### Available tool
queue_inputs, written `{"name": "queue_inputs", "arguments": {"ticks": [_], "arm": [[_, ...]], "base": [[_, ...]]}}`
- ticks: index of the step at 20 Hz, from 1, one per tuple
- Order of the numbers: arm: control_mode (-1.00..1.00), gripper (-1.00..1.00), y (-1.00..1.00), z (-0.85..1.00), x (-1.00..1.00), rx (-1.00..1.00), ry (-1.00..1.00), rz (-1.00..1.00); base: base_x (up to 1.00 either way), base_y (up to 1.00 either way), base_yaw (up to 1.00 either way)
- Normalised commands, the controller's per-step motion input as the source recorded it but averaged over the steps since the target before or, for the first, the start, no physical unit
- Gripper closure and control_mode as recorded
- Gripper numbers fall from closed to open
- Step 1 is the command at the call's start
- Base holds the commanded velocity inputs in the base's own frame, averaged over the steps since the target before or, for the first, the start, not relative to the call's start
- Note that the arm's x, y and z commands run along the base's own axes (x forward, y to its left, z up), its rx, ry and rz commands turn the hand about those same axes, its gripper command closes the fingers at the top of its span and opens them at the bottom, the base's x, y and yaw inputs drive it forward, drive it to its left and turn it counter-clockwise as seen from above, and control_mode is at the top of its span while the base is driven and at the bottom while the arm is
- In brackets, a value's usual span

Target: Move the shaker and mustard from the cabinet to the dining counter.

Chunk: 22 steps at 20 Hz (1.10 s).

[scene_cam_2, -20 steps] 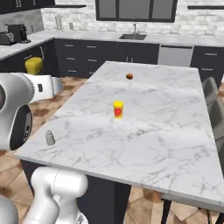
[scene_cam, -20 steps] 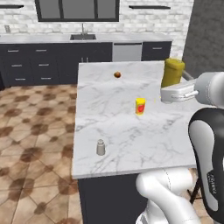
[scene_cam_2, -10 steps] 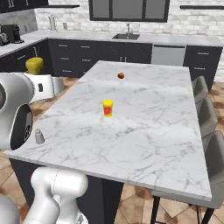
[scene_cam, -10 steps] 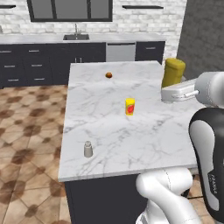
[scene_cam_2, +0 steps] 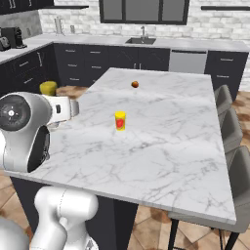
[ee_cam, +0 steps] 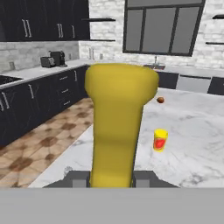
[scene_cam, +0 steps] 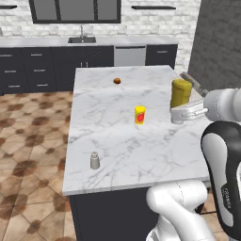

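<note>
Flat, even rendered light, fairly bright, no clear source direction. The white marble tabletop (scene_cam: 122,127) reads bright but shows no glare or hot spots. Shadows are weak: only faint soft patches under the shaker (scene_cam: 94,160) and the small yellow cylinder (scene_cam: 140,115). Dark cabinetry along the back wall loses detail in black. All views are low-res and soft, edges slightly jagged. In the hand view the mustard (ee_cam: 117,127) looks smeared, texture blurry up close. No edge distortion visible.
</note>
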Motion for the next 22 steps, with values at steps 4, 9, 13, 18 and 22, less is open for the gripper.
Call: {"name": "queue_inputs", "arguments": {"ticks": [4, 9, 13, 18, 22], "arm": [[-1.0, 1.0, -0.26, -0.93, 0.81, 0.0, 0.06, 0.31], [-1.0, 1.0, -0.27, -0.82, 0.99, -0.01, 0.1, 0.5], [-1.0, 1.0, -0.55, -0.74, 0.78, -0.08, 0.12, 0.58], [-1.0, 1.0, -0.56, -0.78, 0.68, -0.14, 0.17, 0.56], [-1.0, 1.0, -0.19, -0.59, 0.51, -0.03, 0.08, 0.44]], "base": [[0.0, 0.0, 0.0], [0.0, 0.0, 0.0], [0.0, 0.0, 0.0], [0.0, 0.0, 0.0], [0.0, 0.0, 0.0]]}}
